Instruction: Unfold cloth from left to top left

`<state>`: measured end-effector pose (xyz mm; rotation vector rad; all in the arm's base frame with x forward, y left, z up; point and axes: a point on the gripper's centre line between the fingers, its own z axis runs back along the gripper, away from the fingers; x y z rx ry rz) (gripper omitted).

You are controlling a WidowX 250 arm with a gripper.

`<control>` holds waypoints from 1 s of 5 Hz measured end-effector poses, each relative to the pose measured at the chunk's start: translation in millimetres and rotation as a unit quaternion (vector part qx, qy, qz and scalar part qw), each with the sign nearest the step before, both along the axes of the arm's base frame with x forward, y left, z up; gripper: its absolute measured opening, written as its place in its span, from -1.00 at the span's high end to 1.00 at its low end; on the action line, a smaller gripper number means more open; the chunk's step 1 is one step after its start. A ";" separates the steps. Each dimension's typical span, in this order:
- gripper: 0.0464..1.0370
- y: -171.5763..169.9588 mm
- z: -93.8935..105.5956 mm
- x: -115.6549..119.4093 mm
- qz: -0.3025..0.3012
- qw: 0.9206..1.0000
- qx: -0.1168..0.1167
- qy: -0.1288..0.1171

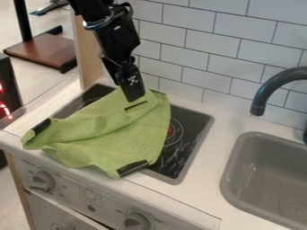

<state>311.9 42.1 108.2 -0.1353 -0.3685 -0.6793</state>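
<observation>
- Task item: green cloth, spread unevenly across the cooktop, with a raised ridge and creases. Its left corner lies near the counter's front edge.
- Gripper: at the cloth's upper part, in contact or nearly so. Whether it is open or closed cannot be told.
- Risk, poor grip: a shallow pinch may release the cloth and leave the fold closed.
- Risk, double pickup: gripping too deep may take both layers and drag the whole cloth.
- Risk, bunching: pulling across the creases may tighten them.
- Risk, edge slip: a shift frontward may drop cloth over the control knobs.
- Container: grey sink, right of the cooktop; a drain is in its floor.
</observation>
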 end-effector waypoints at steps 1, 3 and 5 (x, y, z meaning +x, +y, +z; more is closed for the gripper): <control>-0.93 -1.1 -6.7 -1.9 -0.001 1.000 -0.003 0.011; -0.93 6.4 -26.6 24.2 0.012 0.999 -0.020 0.048; -0.93 27.2 -42.3 60.4 0.072 0.995 -0.031 0.064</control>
